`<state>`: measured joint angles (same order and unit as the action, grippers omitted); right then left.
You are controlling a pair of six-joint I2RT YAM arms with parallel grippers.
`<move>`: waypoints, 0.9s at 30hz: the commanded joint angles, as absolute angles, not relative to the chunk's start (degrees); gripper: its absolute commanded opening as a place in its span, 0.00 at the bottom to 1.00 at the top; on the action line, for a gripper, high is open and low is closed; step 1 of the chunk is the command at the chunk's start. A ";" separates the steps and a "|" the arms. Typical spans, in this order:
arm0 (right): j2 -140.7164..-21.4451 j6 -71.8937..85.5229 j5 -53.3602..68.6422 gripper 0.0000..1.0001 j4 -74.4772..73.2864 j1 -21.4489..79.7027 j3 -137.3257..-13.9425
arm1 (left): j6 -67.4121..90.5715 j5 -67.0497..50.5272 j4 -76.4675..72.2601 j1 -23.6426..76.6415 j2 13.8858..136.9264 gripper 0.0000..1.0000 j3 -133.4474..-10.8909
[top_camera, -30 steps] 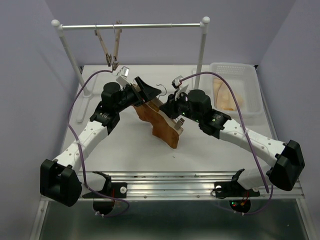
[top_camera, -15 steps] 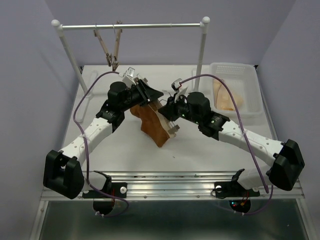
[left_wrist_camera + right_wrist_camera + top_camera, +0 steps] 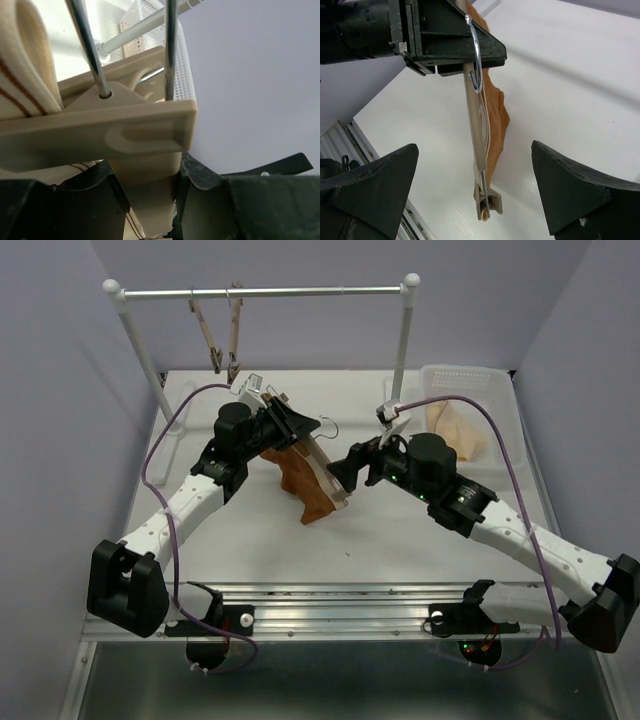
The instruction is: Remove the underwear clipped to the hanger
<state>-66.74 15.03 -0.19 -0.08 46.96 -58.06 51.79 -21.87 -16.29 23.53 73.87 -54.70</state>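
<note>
Overhead, the left gripper point(image 3: 290, 428) is pinching the hanger point(image 3: 338, 492) above the table point(image 3: 250, 540), the underwear point(image 3: 308, 490) hanging off it. Closer, its fingers point(image 3: 65, 210) are squeezing the pale wood. Opposite, the right gripper point(image 3: 472, 192) is gaping wide (clear of the hanger).

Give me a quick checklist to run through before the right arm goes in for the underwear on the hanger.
1. Hold on the hanger: ok, the left gripper is shut on it beside the hook.
2. Opening of the right gripper: ok, its fingers are spread wide.
3. Alignment: ok, in the right wrist view the hanger sits between the right gripper's fingers and touches neither.
4. Access to the underwear: partly blocked, it hangs along the bar on the side away from the right gripper.
5. Whether the end clip bites fabric: cannot tell.
</note>
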 commanded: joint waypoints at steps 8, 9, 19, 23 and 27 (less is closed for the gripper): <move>-56.95 18.01 2.96 1.00 -8.88 47.37 -51.60 | 55.02 -23.55 -22.50 23.20 70.50 0.00 -55.11; -57.13 18.19 3.86 1.00 -8.79 47.37 -51.50 | 55.11 -23.47 -22.50 23.20 70.05 0.00 -54.76; -60.20 18.55 5.36 0.90 -7.39 47.37 -52.21 | 55.37 -23.03 -22.50 23.20 66.10 0.00 -53.09; -61.08 18.81 6.24 0.70 -6.42 47.37 -52.29 | 55.63 -23.20 -22.41 23.20 66.09 0.00 -52.74; -61.44 18.90 6.77 0.67 -5.89 47.37 -52.30 | 55.55 -23.38 -22.41 23.20 66.18 0.00 -52.73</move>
